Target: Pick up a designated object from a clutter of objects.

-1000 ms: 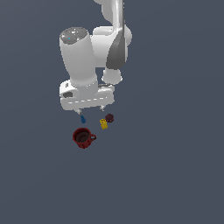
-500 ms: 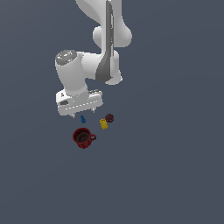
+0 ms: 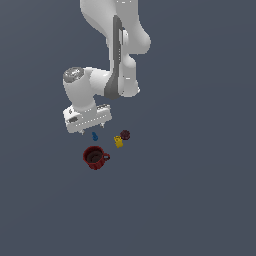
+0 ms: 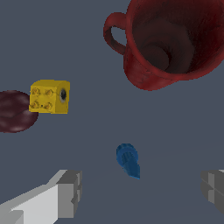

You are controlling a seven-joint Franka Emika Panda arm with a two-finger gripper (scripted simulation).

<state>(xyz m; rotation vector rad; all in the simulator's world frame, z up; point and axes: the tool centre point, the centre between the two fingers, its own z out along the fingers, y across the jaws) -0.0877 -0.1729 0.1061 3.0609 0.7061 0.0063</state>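
A white, jointed robot arm (image 3: 116, 60) reaches down over a plain grey table (image 3: 200, 190), its pincer (image 4: 140, 192) hanging just above a small cluster of items. The pincer's two grey, blocky fingers (image 4: 69, 193) stand spread wide, gripping nothing. In the wrist view the tiny bright blue peg-like piece (image 4: 127, 159) lies on the table between the two fingertips, touching neither; it looks tipped on its side, its rounder ribbed end toward the mug. In the exterior view the same blue piece (image 3: 94, 136) shows just below the white body of the pincer, fully in view.

Beyond the peg stands a glossy red mug with a dark inside (image 4: 170, 41), upright, its looped handle turned toward the other two items. A small yellow studded block (image 4: 49, 96) sits beside a dark maroon round piece (image 4: 15, 111); the two are just beside each other, and whether they touch cannot be told. In the exterior view the mug (image 3: 95, 157) lies nearest the view's lower edge, with the block (image 3: 118, 142) and the maroon piece (image 3: 125, 134) toward the exterior view's right of the peg. No table edge or corner is in sight, so the cluster cannot be placed against one.
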